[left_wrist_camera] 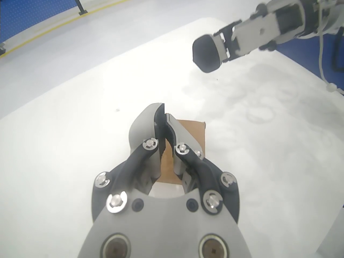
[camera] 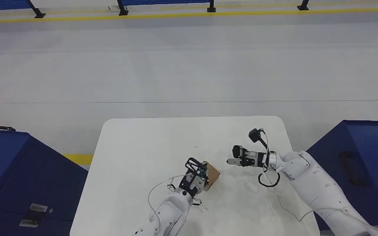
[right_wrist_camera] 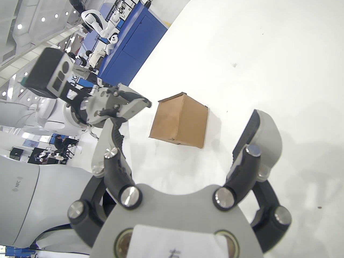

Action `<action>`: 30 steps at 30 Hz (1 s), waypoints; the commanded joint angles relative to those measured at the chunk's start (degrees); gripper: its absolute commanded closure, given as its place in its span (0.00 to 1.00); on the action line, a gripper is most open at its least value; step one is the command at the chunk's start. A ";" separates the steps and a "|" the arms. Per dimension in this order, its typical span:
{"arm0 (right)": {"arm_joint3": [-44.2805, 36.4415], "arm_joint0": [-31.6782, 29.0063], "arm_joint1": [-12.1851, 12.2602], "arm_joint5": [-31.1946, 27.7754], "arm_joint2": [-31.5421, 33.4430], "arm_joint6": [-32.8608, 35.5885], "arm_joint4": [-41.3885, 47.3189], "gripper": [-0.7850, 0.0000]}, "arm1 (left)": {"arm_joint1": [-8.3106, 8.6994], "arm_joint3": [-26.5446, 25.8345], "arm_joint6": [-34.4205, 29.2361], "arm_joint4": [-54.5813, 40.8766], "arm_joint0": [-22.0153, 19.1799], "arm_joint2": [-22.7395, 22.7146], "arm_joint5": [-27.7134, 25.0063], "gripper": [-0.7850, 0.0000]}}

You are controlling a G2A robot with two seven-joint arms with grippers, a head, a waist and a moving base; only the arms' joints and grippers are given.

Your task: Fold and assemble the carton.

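A small brown carton (camera: 212, 172) stands folded into a box shape on the white table (camera: 147, 147), near the front middle. In the left wrist view its brown face (left_wrist_camera: 194, 132) shows just beyond my left gripper (left_wrist_camera: 162, 112), whose fingers are shut together. That gripper (camera: 196, 170) sits right beside the carton's edge, and from the right wrist view a small gap separates them. My right gripper (right_wrist_camera: 185, 119) is open and points at the carton (right_wrist_camera: 178, 126) from a short distance away. It hovers to the carton's right (camera: 231, 160), and its black pad (left_wrist_camera: 206, 57) shows above the table.
Blue cabinets flank the table at the left (camera: 35, 177) and right (camera: 348, 147). A looped cable (camera: 269, 180) hangs by the right arm. The table's back and left parts are bare white surface.
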 commanded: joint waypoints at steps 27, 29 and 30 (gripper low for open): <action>0.00 0.00 0.00 0.00 0.00 0.00 0.00 0.00 | 3.42 -16.47 -1.28 0.91 11.65 -12.91 -7.25 0.03; 0.00 0.00 0.00 0.00 0.00 0.00 0.00 0.00 | 3.42 -16.47 -1.28 0.91 11.65 -12.91 -7.25 0.01; 0.00 0.00 0.00 0.00 0.00 0.00 0.00 0.00 | 3.42 -16.47 -1.28 0.91 11.65 -12.91 -7.25 0.00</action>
